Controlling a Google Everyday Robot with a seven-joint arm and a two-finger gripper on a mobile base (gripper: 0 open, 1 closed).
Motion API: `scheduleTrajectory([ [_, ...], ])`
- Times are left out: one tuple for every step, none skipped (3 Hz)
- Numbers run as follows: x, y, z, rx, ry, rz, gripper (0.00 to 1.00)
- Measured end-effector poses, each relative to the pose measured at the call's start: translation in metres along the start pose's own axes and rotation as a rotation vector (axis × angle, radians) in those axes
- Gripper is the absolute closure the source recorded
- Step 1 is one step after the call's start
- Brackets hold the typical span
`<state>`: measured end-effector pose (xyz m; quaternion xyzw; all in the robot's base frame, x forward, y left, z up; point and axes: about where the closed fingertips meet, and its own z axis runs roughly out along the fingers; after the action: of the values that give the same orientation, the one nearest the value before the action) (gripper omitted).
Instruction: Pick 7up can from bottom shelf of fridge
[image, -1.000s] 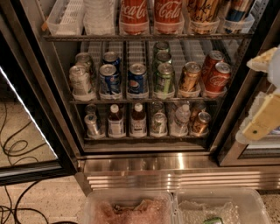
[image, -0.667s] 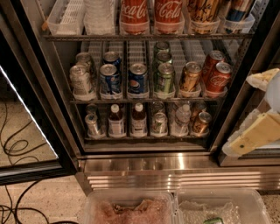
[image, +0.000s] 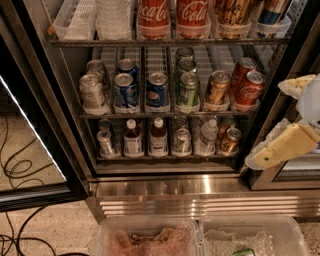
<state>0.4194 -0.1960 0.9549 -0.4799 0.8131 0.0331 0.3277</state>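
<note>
The fridge (image: 165, 187) stands open with its racks of drinks in view. On the bottom shelf (image: 165, 156) the 7up can (image: 181, 140), green with pale label patches, stands in the middle-right lane between a brown bottle (image: 158, 137) and a clear water bottle (image: 206, 138). A gold-orange can (image: 230, 140) stands further right and a silver-grey can (image: 106, 142) at the left. My gripper (image: 268, 124) is at the right edge of view, outside the fridge's right frame, level with the lower racks. Its pale fingers (image: 280, 149) are spread apart and hold nothing.
The middle rack holds silver, blue Pepsi, green (image: 187, 90), gold and red cans. The open glass door (image: 30, 150) stands at the left. Black cables (image: 20, 170) lie on the floor. Two clear plastic bins (image: 150, 237) sit in front, below the steel base.
My gripper has moved left and a little down, further into view beside the fridge's right frame. The cans and bottles have not moved.
</note>
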Motion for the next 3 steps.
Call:
scheduleTrajectory([
  [-0.001,0.003,0.020,-0.014,-0.041,0.077,0.00],
  [-0.005,0.011,0.053,-0.018,-0.096,0.192,0.00],
  [-0.011,0.017,0.090,-0.016,-0.128,0.232,0.00],
])
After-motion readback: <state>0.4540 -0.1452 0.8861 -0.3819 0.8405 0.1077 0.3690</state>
